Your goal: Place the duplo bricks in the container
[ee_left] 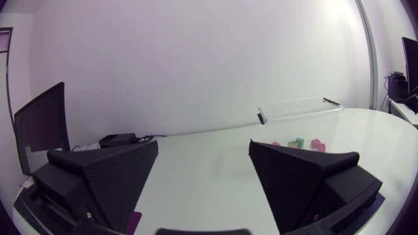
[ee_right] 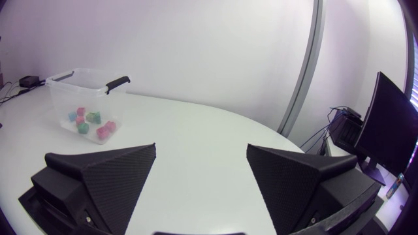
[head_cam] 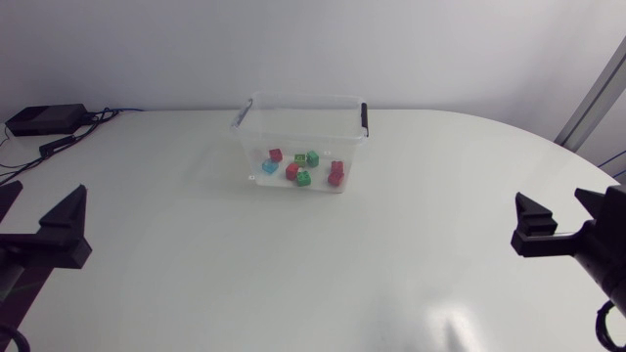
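The left gripper [head_cam: 44, 193] sits at about 8 o'clock on the table [head_cam: 313, 284] and the right gripper [head_cam: 553, 200] at about 4 o'clock, each close to its own side edge and well apart from everything else. Both have their jaws spread wide with only bare tabletop between the fingers, and neither carries anything. That looks like a parked pose, out of the way, not a reach.

The clear plastic container [head_cam: 246, 137] stands at 12 o'clock near the far edge, open at the top, with a black handle [head_cam: 364, 117] on its 3 o'clock end. The bricks [head_cam: 304, 179] lie loose on its floor: red, green and one light blue, spread over the near half with some touching. From the left gripper [ee_left: 202, 147] the container is ahead at about 1 o'clock, and from the right gripper [ee_right: 201, 149] it is ahead at about 11 o'clock.

I can see no brick outside the container in any view, so I judge the task finished or all but finished, which would explain why both arms hang wide of it.

A black box [head_cam: 44, 119] with cables [head_cam: 24, 161] lies at 10 o'clock, away from the work
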{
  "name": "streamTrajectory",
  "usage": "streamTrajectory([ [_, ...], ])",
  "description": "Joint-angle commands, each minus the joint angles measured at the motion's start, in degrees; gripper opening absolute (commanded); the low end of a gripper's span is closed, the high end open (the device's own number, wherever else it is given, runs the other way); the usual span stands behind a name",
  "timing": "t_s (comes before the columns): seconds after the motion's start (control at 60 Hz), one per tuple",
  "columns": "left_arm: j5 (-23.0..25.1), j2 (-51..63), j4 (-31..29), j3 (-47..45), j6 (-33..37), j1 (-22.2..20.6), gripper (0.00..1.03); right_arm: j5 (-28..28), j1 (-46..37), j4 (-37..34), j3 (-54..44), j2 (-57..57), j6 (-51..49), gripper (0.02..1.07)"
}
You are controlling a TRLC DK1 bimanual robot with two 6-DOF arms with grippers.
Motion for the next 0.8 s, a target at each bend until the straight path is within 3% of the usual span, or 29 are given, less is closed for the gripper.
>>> streamTrajectory([
  [0.0, 1.01, -1.23, 1.91, -2.86, -2.21, 0.73, 0.98, -0.82, -0.41, 1.76, -3.01, -2.58, 1.99, 1.02],
  [0.6, 7.40, -6.97, 10.05, -16.64, -9.93, 1.85, 0.98, -7.74, -0.62, 8.25, -17.59, -19.87, 8.53, 1.02],
  [0.783, 7.53, -7.09, 10.22, -16.93, -10.09, 1.87, 0.98, -7.88, -0.62, 8.38, -17.89, -20.23, 8.67, 1.02],
])
